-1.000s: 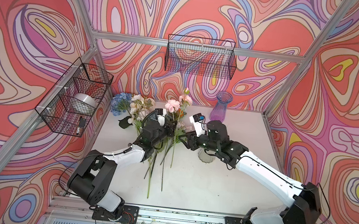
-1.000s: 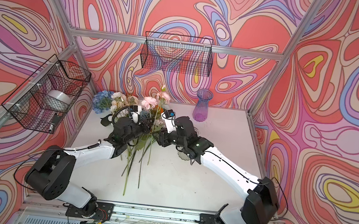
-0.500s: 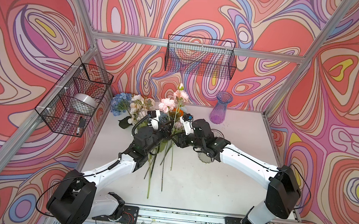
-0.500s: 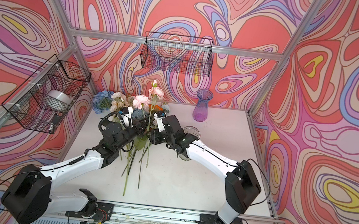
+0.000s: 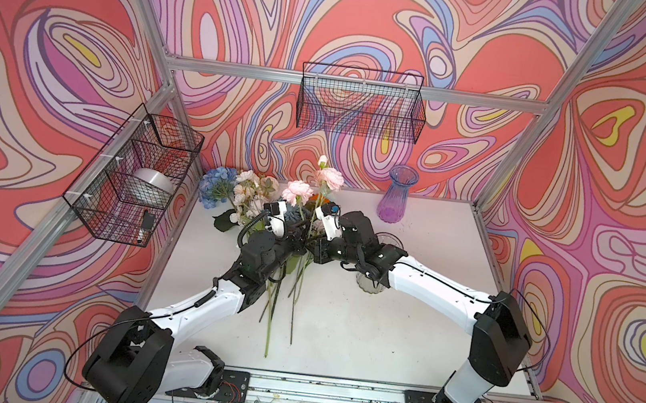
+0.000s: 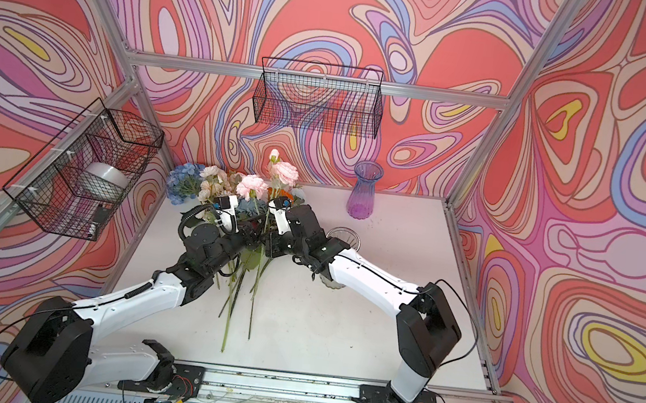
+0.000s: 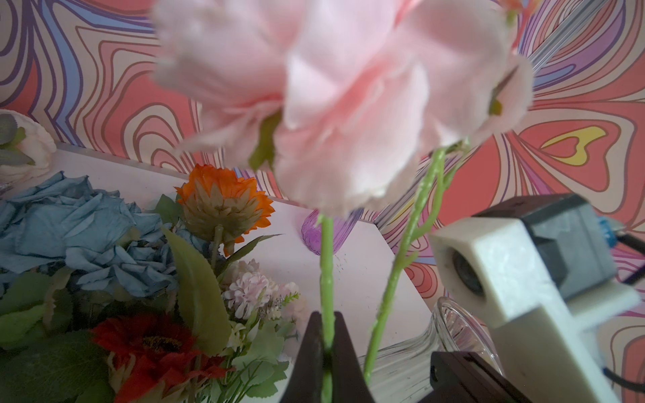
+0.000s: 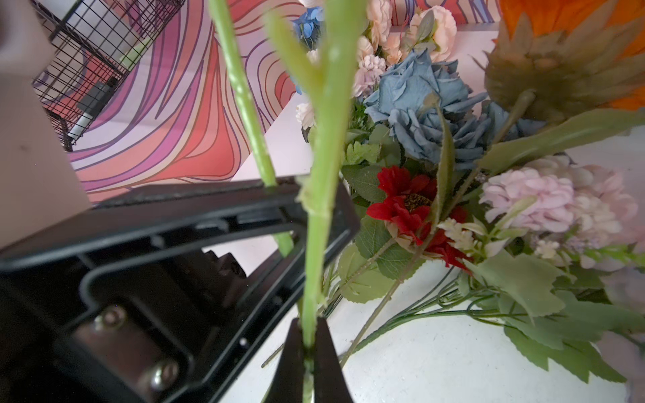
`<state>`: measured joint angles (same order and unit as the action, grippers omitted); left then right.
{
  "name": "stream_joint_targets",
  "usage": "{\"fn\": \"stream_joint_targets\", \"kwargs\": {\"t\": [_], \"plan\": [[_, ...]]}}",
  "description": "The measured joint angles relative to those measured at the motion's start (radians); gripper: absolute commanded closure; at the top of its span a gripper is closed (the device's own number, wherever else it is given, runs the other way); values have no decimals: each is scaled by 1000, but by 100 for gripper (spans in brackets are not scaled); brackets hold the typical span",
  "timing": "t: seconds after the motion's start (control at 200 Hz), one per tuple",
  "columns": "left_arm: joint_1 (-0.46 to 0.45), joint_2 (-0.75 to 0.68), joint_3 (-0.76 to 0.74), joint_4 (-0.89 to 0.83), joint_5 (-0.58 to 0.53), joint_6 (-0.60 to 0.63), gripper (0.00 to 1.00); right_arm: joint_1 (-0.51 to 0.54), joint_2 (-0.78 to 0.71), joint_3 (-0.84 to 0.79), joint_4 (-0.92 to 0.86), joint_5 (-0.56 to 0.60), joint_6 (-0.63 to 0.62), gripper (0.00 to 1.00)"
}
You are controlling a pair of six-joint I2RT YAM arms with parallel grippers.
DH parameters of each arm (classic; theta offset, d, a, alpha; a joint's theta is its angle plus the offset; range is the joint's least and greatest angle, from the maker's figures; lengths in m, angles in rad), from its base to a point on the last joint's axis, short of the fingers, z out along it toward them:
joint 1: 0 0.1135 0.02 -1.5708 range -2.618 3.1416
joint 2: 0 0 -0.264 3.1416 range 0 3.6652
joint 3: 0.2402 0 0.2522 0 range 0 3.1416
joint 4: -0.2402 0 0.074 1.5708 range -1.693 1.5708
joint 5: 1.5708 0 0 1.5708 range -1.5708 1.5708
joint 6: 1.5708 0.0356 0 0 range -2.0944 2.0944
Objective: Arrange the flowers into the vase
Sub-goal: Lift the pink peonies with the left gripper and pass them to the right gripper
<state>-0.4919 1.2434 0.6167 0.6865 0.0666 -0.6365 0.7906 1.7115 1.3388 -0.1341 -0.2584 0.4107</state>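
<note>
Two pink flowers [image 5: 299, 191] [image 6: 252, 185] stand upright above the table's middle. My left gripper [image 5: 296, 242] [image 6: 253, 236] [image 7: 327, 343] is shut on the green stem [image 7: 326, 265] of one of them. My right gripper [image 5: 313, 248] [image 6: 268, 246] [image 8: 309, 343] is shut on the neighbouring branched stem [image 8: 324, 146] [image 7: 401, 258], close beside the left gripper's fingers [image 8: 209, 206]. More flowers [image 5: 248, 197] [image 7: 87, 237] [image 8: 429, 115] lie heaped at the back left. A purple vase [image 5: 395, 196] [image 6: 364, 193] [image 7: 310, 232] stands at the back. A clear glass vase [image 5: 370, 286] [image 7: 453, 331] sits under the right arm.
A wire basket [image 5: 360, 104] hangs on the back wall. Another wire basket [image 5: 135, 179] on the left wall holds a white bowl. Long stem ends [image 5: 272, 313] trail over the table [image 5: 400, 346] toward the front rail.
The right gripper has reached in from the right and shut on the second pink stem. The raised pink blooms shifted slightly left. The left gripper still holds its stem.
</note>
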Motion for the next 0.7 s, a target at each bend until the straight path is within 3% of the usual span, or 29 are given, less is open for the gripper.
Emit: {"fn": "stream_joint_targets", "kwargs": {"t": [0.085,0.1,0.506,0.701], "plan": [[1,-6,-3,4,-12,-13,3,-5,0,0,-6,20,5,100],[1,-8,-4,4,-11,-13,1,-7,0,0,-5,23,4,100],[-13,-195,-57,-76,-26,-26,0,-13,-11,51,-129,272,-130,100],[-13,-216,-117,-114,-91,-30,0,-18,-108,132,-180,389,-236,100]]}}
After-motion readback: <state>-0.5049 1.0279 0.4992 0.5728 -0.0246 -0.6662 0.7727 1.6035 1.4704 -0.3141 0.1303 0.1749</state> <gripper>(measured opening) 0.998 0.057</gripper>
